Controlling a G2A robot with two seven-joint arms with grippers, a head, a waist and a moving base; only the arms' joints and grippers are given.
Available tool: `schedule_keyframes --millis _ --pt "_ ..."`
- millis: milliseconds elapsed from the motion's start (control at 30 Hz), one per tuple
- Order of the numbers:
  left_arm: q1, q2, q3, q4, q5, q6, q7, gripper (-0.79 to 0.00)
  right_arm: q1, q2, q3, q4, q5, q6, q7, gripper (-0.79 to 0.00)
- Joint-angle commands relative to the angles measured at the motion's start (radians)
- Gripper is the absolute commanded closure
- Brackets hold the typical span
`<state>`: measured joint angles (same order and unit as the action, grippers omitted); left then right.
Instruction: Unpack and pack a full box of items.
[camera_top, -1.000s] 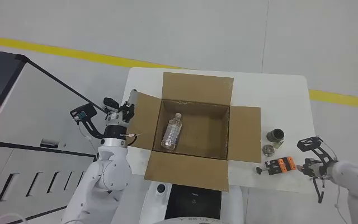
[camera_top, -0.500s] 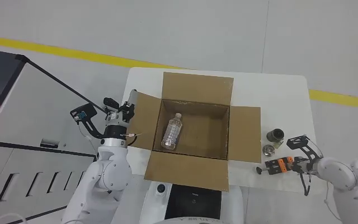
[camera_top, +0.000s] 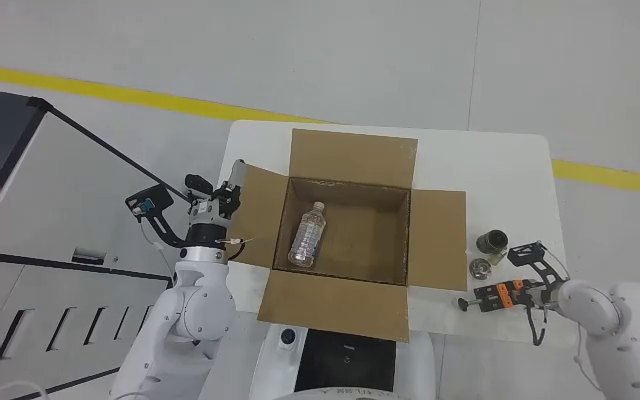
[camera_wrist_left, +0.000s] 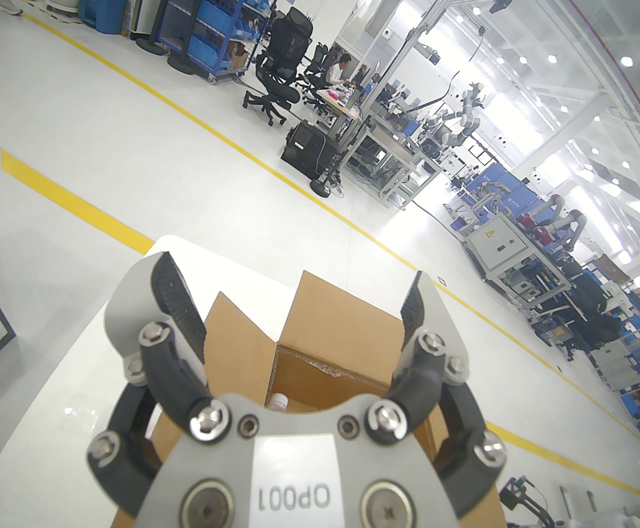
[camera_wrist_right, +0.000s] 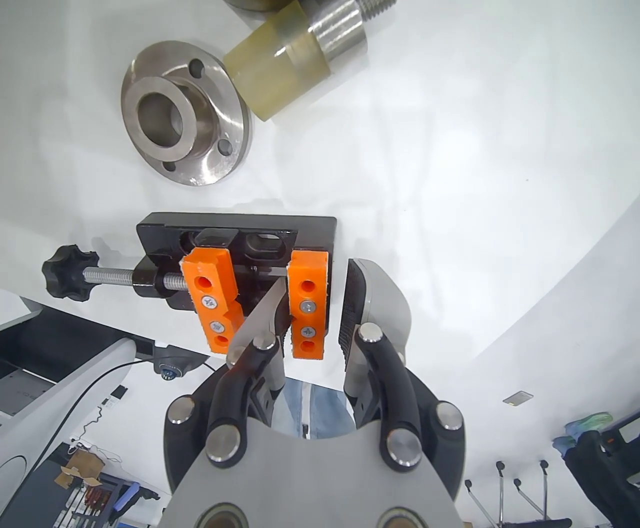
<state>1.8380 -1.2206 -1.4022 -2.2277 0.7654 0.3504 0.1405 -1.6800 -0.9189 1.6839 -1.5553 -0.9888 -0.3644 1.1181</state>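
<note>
Beside the bench (camera_wrist_right: 450, 150) edge, the right gripper (camera_wrist_right: 315, 285), closing, straddles one orange block (camera_wrist_right: 307, 320) of the small vise (camera_wrist_right: 310, 230): rigid, likely heavy, a firm hold.

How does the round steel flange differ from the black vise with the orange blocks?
The round steel flange is bare metal, a disc with a centre bore and bolt holes; the black vise is rectangular, with orange blocks and a knobbed screw. The flange lies free; the right gripper straddles one of the vise's orange blocks, fingers closing. Both rest on the white table, outside the cardboard box.
</note>
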Motion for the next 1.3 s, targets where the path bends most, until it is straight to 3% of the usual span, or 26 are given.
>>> schedule_keyframes --millis 0,67,133,500,633,833,1033,1167,1267 --pt "0.000 0.000 0.000 0.000 0.000 0.000 0.000 -0.785 0.004 0.000 -0.005 0.010 -0.004 0.004 -0.003 -0.157" --pt "0.000 0.000 0.000 0.000 0.000 0.000 0.000 -0.785 0.010 0.000 -0.012 0.018 -0.006 0.004 -0.007 -0.117" --pt "0.000 0.000 0.000 0.000 0.000 0.000 0.000 -0.785 0.016 0.000 -0.018 0.026 -0.005 0.007 -0.007 0.000" --pt "0.000 0.000 0.000 0.000 0.000 0.000 0.000 -0.785 -0.039 0.012 0.070 -0.047 0.072 -0.030 0.005 0.000" --pt "0.000 0.000 0.000 0.000 0.000 0.000 0.000 -0.785 -0.094 0.023 0.183 -0.114 0.163 -0.065 0.050 0.000" --pt "0.000 0.000 0.000 0.000 0.000 0.000 0.000 -0.785 -0.217 0.034 0.451 -0.278 0.308 -0.117 0.089 0.000" --pt "0.000 0.000 0.000 0.000 0.000 0.000 0.000 -0.785 -0.288 0.032 0.708 -0.413 0.581 -0.125 0.135 0.000" --pt "0.000 0.000 0.000 0.000 0.000 0.000 0.000 -0.785 -0.301 0.034 0.779 -0.535 0.784 -0.116 0.176 0.000" --pt "0.000 0.000 0.000 0.000 0.000 0.000 0.000 -0.785 -0.306 0.036 0.770 -0.651 0.863 -0.062 0.185 0.000"
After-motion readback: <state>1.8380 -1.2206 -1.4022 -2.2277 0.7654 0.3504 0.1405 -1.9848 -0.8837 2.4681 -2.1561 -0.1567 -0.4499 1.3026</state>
